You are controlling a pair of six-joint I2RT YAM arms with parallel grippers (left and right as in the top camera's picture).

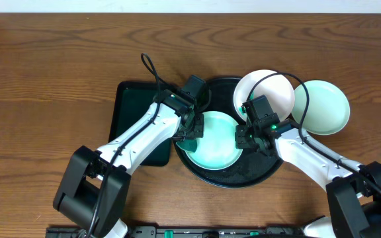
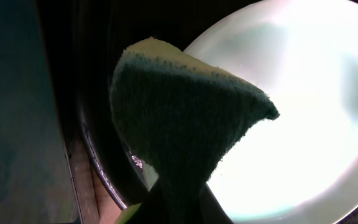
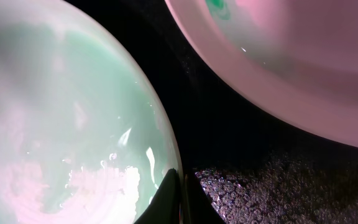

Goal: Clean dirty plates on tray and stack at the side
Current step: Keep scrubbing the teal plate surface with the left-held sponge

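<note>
left gripper: clenched on the sponge, green scrub face out, hanging over the left edge of the centre mint plate; can't tell if it's touching.
right gripper: pinched tight on that plate's right rim, just a sliver of edge in its grip.
plates: centre mint plate sits mid-tray; the white plate is at the tray's back right and seems to ride over the rim; the second mint plate is off the tray on the tabletop, just beside the white one.
slip risk: it's a thin rim pinch and the plate looks glossy, maybe wet. a hard sponge push could pivot it or pop it free, and it'd skid on the tray.
collision risk: the white plate is right beside the right gripper. any lift or swing toward the side could clip it and tip it off the rim.
missed-dirt risk: there's a green smear on the white plate. stack it unwiped and it soils the pile.
stack risk: a careless drop onto the tabletop plate could chip or shove it.
</note>
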